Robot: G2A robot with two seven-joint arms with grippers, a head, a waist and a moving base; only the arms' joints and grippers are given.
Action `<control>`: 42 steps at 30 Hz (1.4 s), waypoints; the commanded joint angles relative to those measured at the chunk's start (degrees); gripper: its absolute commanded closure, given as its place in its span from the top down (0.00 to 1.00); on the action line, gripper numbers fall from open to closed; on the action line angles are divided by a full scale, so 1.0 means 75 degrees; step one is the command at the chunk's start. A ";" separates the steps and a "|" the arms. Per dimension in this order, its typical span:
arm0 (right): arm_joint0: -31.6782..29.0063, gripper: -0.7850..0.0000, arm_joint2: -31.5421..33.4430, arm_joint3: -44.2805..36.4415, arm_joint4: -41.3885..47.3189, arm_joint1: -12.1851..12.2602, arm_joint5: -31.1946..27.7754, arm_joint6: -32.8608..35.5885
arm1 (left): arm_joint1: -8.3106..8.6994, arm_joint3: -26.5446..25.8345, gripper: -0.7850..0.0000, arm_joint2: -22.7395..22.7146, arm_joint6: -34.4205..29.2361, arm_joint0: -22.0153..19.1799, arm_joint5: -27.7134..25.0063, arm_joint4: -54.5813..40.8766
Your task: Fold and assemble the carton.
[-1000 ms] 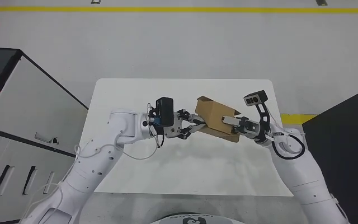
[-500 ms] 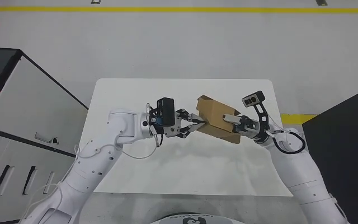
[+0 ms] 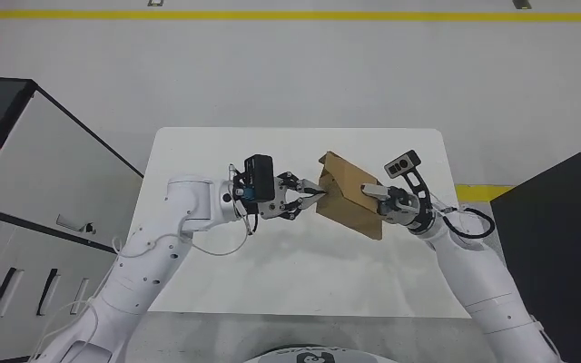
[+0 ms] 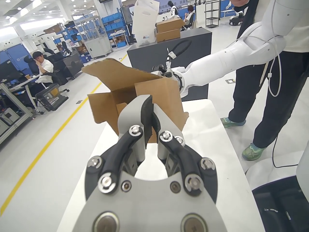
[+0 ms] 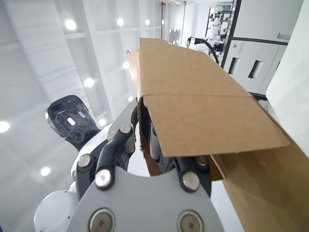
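In the top view, the brown cardboard carton, flaps splayed, is clamped at one end by the right gripper, with the left gripper shut and empty at the opposite end.

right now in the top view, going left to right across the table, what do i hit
left gripper → carton → right gripper

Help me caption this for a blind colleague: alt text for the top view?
A partly folded brown carton sits over a white table, held from the right side. The left gripper is shut and empty at one end, the right gripper clamps the opposite end.
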 commanded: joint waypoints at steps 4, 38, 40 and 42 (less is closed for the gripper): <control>0.0046 0.00 -0.0023 0.0124 0.0107 -0.0014 0.0277 0.0133 | 0.0003 0.0002 0.00 0.0006 0.0072 -0.0010 -0.0027 0.0049; -0.0060 0.00 0.0030 0.0120 -0.0185 -0.0080 0.0305 0.0149 | -0.0044 0.0045 0.00 0.0405 0.0172 -0.0113 -0.0090 0.0104; -0.0055 0.00 0.0023 0.0124 -0.0191 -0.0086 0.0304 0.0151 | -0.0050 0.0069 0.00 0.0421 0.0192 -0.0141 -0.0082 0.0103; -0.0048 0.00 0.0024 0.0131 -0.0203 -0.0089 0.0311 0.0162 | -0.0047 0.0090 0.00 0.0393 0.0209 -0.0156 -0.0075 0.0109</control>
